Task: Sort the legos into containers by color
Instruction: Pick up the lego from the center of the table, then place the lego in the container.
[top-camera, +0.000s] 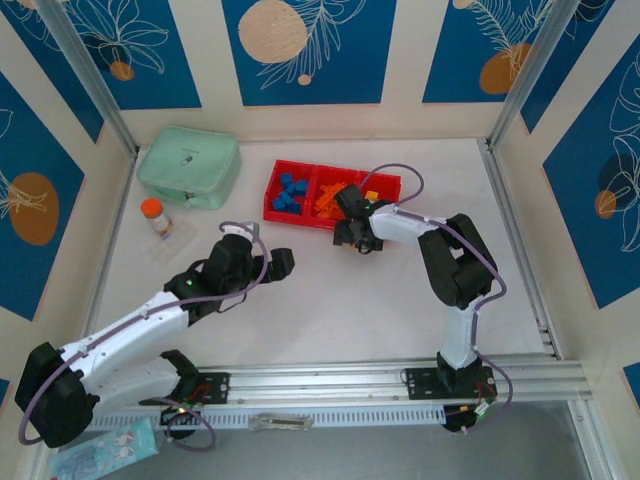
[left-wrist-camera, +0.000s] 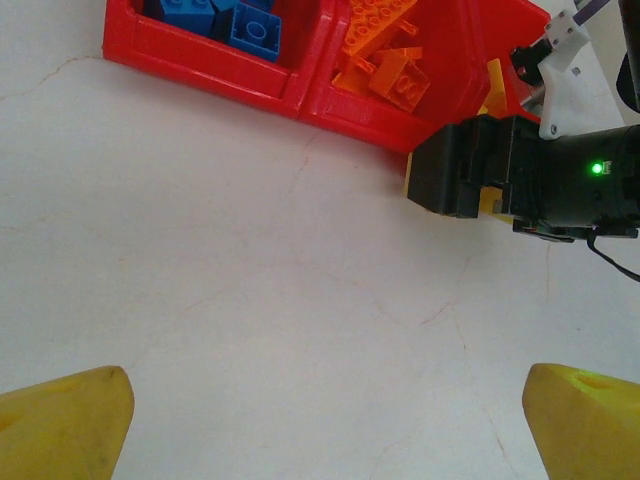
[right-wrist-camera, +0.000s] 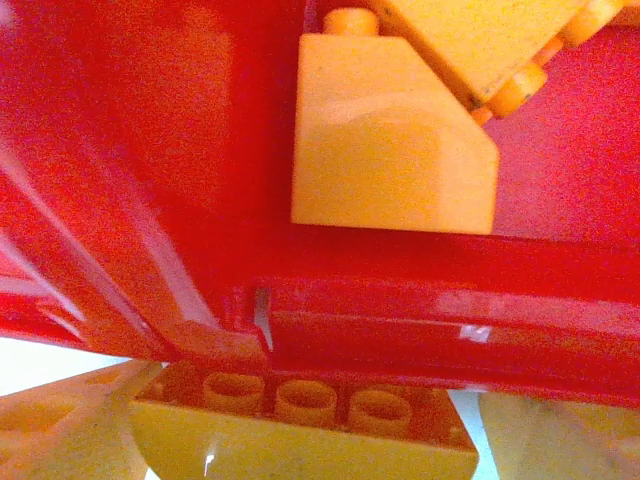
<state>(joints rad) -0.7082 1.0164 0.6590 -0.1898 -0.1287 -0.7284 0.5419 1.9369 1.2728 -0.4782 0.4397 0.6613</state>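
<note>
The red tray (top-camera: 300, 217) stands at the back centre, with blue legos (top-camera: 289, 192) in its left container, orange legos (top-camera: 330, 200) in the middle one and yellow ones (top-camera: 372, 195) on the right. My right gripper (top-camera: 355, 238) is low against the tray's front wall (right-wrist-camera: 400, 290). A yellow studded lego (right-wrist-camera: 300, 440) spans the gap between its fingers (right-wrist-camera: 60, 420), and the gripper (right-wrist-camera: 300, 430) is closing on it. Beyond the wall lies a pale yellow sloped piece (right-wrist-camera: 390, 140). My left gripper (top-camera: 280, 262) hangs open over bare table (left-wrist-camera: 325, 420), nothing between its fingers (left-wrist-camera: 60, 420).
A mint-green box (top-camera: 188, 167) sits at the back left. An orange-capped bottle (top-camera: 153, 213) stands in front of it, left of my left arm. Metal posts and walls close in both sides, and a rail (top-camera: 400, 380) runs along the near edge.
</note>
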